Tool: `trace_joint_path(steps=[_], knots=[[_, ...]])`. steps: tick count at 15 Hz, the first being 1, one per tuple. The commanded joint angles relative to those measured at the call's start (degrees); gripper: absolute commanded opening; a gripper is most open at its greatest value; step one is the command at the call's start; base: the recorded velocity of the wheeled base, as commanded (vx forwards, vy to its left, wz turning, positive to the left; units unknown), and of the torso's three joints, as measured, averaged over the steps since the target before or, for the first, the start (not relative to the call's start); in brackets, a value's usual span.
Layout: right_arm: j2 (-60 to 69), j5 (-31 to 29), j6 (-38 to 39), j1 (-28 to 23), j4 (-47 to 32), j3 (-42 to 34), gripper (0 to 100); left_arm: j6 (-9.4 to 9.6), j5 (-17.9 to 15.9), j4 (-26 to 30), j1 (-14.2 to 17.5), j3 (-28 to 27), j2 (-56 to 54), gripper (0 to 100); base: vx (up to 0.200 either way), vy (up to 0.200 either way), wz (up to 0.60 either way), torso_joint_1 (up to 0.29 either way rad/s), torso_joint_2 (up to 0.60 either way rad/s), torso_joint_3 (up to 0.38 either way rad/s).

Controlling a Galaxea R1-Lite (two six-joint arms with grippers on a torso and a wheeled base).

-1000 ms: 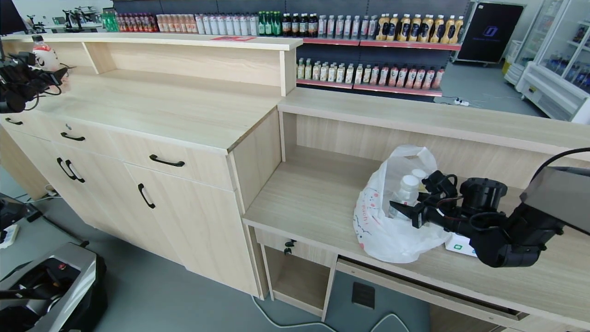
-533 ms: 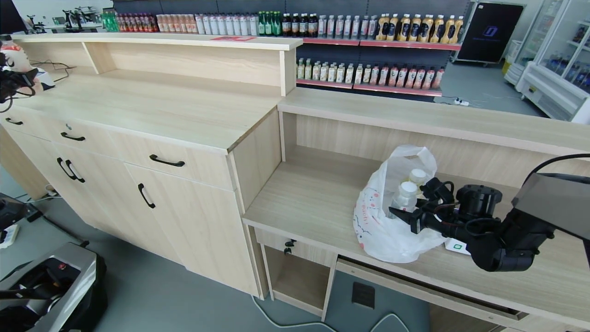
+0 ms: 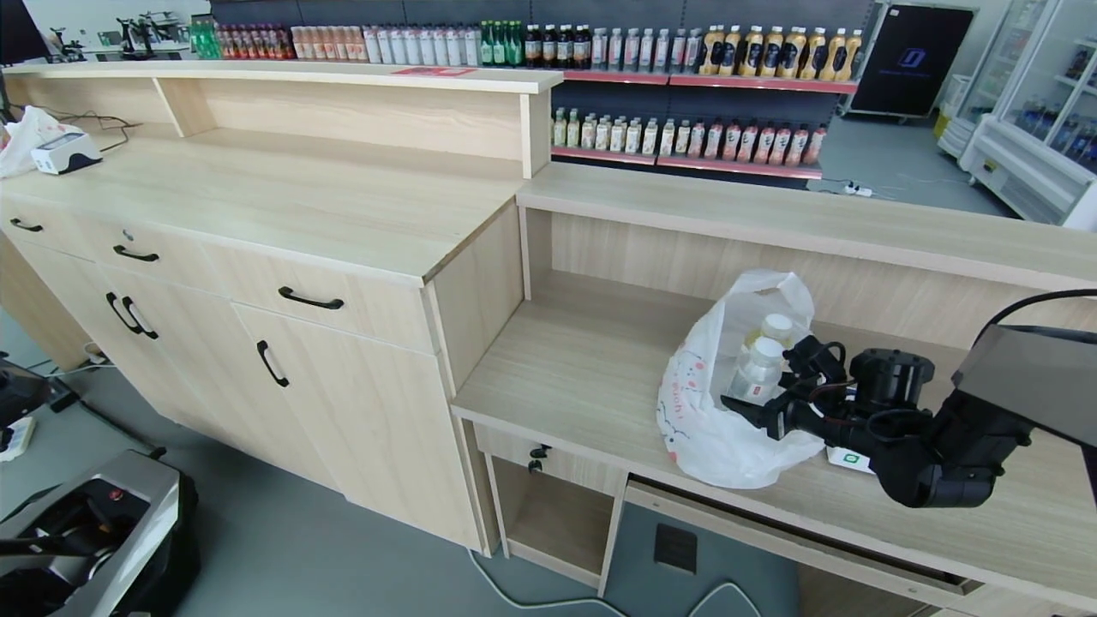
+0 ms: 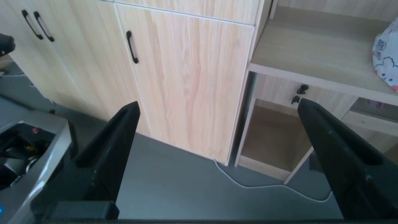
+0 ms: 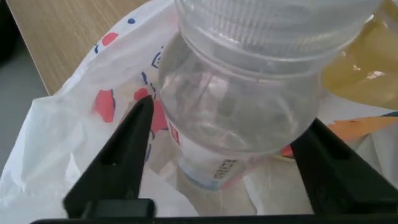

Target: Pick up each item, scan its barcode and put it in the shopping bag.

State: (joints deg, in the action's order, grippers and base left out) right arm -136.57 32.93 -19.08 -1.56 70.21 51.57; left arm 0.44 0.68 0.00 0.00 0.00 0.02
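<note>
A white plastic shopping bag (image 3: 711, 428) with red print stands on the low counter (image 3: 583, 368). My right gripper (image 3: 776, 403) reaches into the bag's mouth and is opening around a clear bottle (image 3: 757, 370) with a white cap. In the right wrist view the fingers of the right gripper (image 5: 230, 118) stand on both sides of the clear bottle (image 5: 249, 106), with the bag (image 5: 81, 130) below. A second bottle (image 3: 777, 329) holding yellow drink (image 5: 367, 62) stands in the bag behind it. My left gripper (image 4: 216, 109) hangs open over the floor before the cabinet doors, holding nothing.
A small white scanner (image 3: 850, 458) lies on the low counter under my right arm. On the tall counter (image 3: 283, 197) at the far left sit another white device (image 3: 65, 151) and a white bag (image 3: 21, 128). Shelves of drinks stand behind.
My right gripper has lowered the clear bottle deeper into the bag. A black arm, seen at the head view's left edge beside a bottle, has gone out of that view.
</note>
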Motion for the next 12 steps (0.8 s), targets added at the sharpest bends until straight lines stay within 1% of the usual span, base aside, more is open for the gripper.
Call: trace_joint_path(steps=[1, 2, 5, 10, 11, 12], knots=[[1.22, 0.47, 0.27, 0.07, -0.68, -0.06, 100, 0.00, 0.02, 0.00, 0.00, 0.00, -0.02, 100, 0.000, 0.000, 0.00, 0.000, 0.00, 0.000], [2.27, 1.00, 0.45, 0.07, -1.12, -0.15, 100, 0.00, 0.02, 0.00, 0.00, 0.00, -0.02, 100, 0.000, 0.000, 0.00, 0.000, 0.00, 0.000], [10.62, 2.32, 1.41, 0.07, -11.41, -0.94, 100, 0.00, 0.02, 0.00, 0.00, 0.00, -0.02, 100, 0.000, 0.000, 0.00, 0.000, 0.00, 0.000], [21.00, 1.97, 0.80, 0.24, -15.63, -2.44, 100, 0.00, 0.02, 0.00, 0.00, 0.00, -0.02, 100, 0.000, 0.000, 0.00, 0.000, 0.00, 0.000], [25.13, 1.97, -0.26, -0.20, -16.86, -4.11, 100, 0.00, 0.02, 0.00, 0.00, 0.00, -0.02, 100, 0.000, 0.000, 0.00, 0.000, 0.00, 0.000], [30.93, 1.97, -3.86, -2.75, -20.37, -5.86, 100, 0.00, 0.11, 0.00, 0.00, 0.00, -0.02, 100, 0.000, 0.000, 0.00, 0.000, 0.00, 0.000]])
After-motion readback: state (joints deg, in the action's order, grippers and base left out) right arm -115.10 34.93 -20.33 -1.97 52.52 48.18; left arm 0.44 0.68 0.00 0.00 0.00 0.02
